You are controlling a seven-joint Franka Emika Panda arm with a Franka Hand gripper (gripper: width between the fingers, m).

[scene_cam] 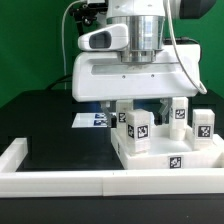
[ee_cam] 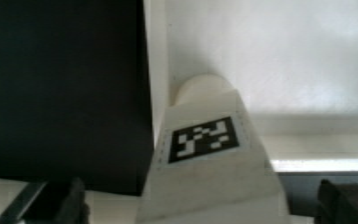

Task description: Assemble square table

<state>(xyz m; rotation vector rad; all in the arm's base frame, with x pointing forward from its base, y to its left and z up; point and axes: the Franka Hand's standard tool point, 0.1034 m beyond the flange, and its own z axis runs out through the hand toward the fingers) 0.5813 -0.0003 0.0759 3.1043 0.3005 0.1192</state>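
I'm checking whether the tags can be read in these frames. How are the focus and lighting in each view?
Exterior view: even lighting, the tags on the leg and the tabletop edge fairly sharp; the arm casts a shadow beneath it. Wrist view: soft overall, the leg's tag blurred but recognisable, the white tabletop washed out, and the gripper fingers dark and out of focus.

words or numbers: none can be read in either picture
leg block [scene_cam: 138,129] in the middle of the exterior view: a black-and-white square tag, only a pattern
slab [scene_cam: 170,158] front edge, lower right: one more pattern tag
leg blocks [scene_cam: 203,124] at the right: same kind of tags
marker board [scene_cam: 96,119] behind: blurry tags
leg block [ee_cam: 208,150] in the wrist view: one pattern tag, blurry
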